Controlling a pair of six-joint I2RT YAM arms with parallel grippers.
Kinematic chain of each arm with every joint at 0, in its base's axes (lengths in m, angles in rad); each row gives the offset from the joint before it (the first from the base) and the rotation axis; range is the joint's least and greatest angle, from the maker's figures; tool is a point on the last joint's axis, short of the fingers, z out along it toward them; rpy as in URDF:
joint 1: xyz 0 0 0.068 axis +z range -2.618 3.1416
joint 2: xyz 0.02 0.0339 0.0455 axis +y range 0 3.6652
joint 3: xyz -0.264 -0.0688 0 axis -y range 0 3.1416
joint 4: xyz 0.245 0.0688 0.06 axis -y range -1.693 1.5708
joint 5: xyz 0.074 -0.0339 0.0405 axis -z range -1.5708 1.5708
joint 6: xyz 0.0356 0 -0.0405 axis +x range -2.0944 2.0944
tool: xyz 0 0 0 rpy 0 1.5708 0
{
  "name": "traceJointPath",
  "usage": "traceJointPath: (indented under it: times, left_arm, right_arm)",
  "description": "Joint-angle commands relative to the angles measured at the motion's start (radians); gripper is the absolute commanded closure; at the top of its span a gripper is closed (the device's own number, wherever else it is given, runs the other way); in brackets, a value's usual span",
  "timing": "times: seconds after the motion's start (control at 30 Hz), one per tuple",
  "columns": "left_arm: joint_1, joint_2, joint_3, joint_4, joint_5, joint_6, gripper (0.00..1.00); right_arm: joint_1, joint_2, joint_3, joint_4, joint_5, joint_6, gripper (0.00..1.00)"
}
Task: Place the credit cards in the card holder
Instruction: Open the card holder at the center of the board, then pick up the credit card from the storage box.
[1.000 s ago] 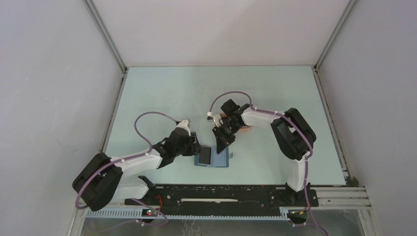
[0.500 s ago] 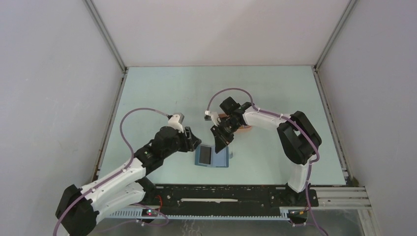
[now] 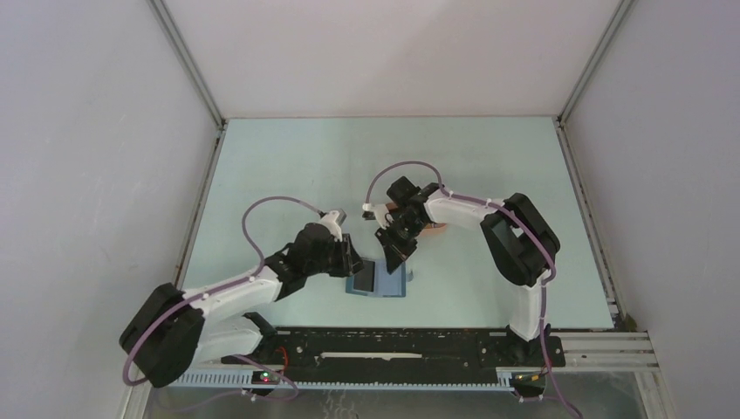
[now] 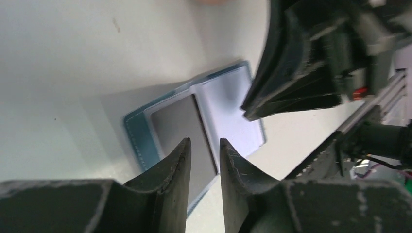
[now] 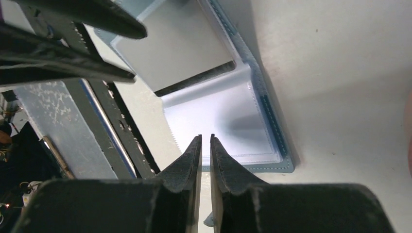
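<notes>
The blue card holder (image 3: pixel 395 285) lies open and flat on the tabletop (image 3: pixel 305 166), directly under the two claws that meet above it. A dark card (image 4: pixel 182 127) covers the half of the holder nearest the left claw (image 4: pixel 205 141). Whether it sits inside a slot or only rests on top cannot be told from these views. The other half, a pale clear sleeve, shows empty beneath the tips of the right claw (image 5: pixel 202 138).

The left claw hangs just over the card's edge with its fingers a little apart and nothing between them. The right claw points down at the sleeve, its fingers drawn almost together with only a thin slit between them, and no card can be seen projecting from them.

Beyond the right claw, on the side away from the holder, a salmon-pink tray (image 3: pixel 435 227) peeks out from behind the arm, its contents hidden.

The task looks partly done. One card is at the holder, no other cards are in sight, and any that remain would have to be fetched and slid in.
</notes>
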Motion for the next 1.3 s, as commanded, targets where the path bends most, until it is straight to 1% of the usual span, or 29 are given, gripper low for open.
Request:
traceJointPath:
  times: [0.0,0.2,0.3,0.37,0.43,0.53,0.63,0.7,0.73,0.77,0.8,0.87,0.9,0.93,0.97,1.0,1.07,1.13,1.2,1.27]
  left_arm:
    - [0.007,0.090,-0.036,0.026,0.000,-0.022,0.68]
    - [0.007,0.169,-0.048,0.002,-0.061,-0.024,0.67]
    - [0.007,0.217,-0.041,0.032,-0.033,-0.021,0.67]
    - [0.006,0.209,-0.032,0.042,-0.019,-0.020,0.67]
    - [0.006,0.160,-0.028,0.035,-0.019,-0.018,0.66]
    - [0.007,0.037,-0.009,-0.029,-0.055,0.003,0.63]
    - [0.007,-0.105,0.022,-0.097,-0.096,0.033,0.58]
    - [0.007,-0.196,0.052,-0.148,-0.119,0.069,0.53]
    - [0.007,-0.237,0.068,-0.163,-0.133,0.091,0.49]
    - [0.009,-0.277,0.084,-0.176,-0.148,0.116,0.46]
    - [0.010,-0.311,0.099,-0.185,-0.164,0.139,0.41]
    - [0.012,-0.377,0.120,-0.192,-0.217,0.175,0.33]
    - [0.013,-0.400,0.131,-0.190,-0.245,0.190,0.25]
    - [0.015,-0.420,0.135,-0.185,-0.265,0.203,0.16]
    - [0.015,-0.437,0.137,-0.179,-0.284,0.210,0.04]
    - [0.017,-0.449,0.138,-0.171,-0.295,0.218,0.01]
    - [0.021,-0.466,0.143,-0.175,-0.326,0.208,0.00]
    - [0.023,-0.476,0.145,-0.183,-0.347,0.196,0.00]
    - [0.025,-0.474,0.144,-0.178,-0.332,0.207,0.00]
    - [0.029,-0.451,0.128,-0.141,-0.303,0.200,0.00]
  right_arm:
    - [0.013,0.011,0.027,-0.017,0.072,-0.024,0.82]
    - [0.014,0.028,0.036,-0.027,0.112,-0.029,0.82]
    - [0.009,0.016,0.047,-0.048,0.071,-0.056,0.80]
    - [0.002,-0.019,0.061,-0.071,0.020,-0.089,0.78]
    - [-0.014,-0.100,0.069,-0.090,-0.031,-0.125,0.76]
    - [-0.057,-0.223,0.072,-0.105,-0.069,-0.161,0.70]
    - [-0.128,-0.336,0.072,-0.097,-0.089,-0.179,0.66]
    - [-0.167,-0.407,0.072,-0.071,-0.057,-0.185,0.62]
    - [-0.179,-0.438,0.072,-0.050,-0.020,-0.188,0.58]
    - [-0.187,-0.470,0.072,-0.029,0.020,-0.191,0.51]
    - [-0.194,-0.493,0.071,-0.004,0.055,-0.192,0.41]
    - [-0.212,-0.517,0.072,0.041,0.077,-0.201,0.15]
    - [-0.219,-0.516,0.072,0.060,0.088,-0.183,0.03]
    - [-0.228,-0.502,0.081,0.067,0.088,-0.160,0.01]
    - [-0.239,-0.478,0.104,0.041,0.068,-0.130,0.00]
    - [-0.256,-0.443,0.130,0.014,0.019,-0.104,0.00]
    - [-0.304,-0.346,0.191,-0.016,-0.076,-0.016,0.00]
    - [-0.338,-0.280,0.192,0.025,-0.124,0.079,0.04]
    - [-0.359,-0.238,0.154,0.102,-0.115,0.163,0.05]
    - [-0.361,-0.193,0.127,0.158,-0.070,0.229,0.05]
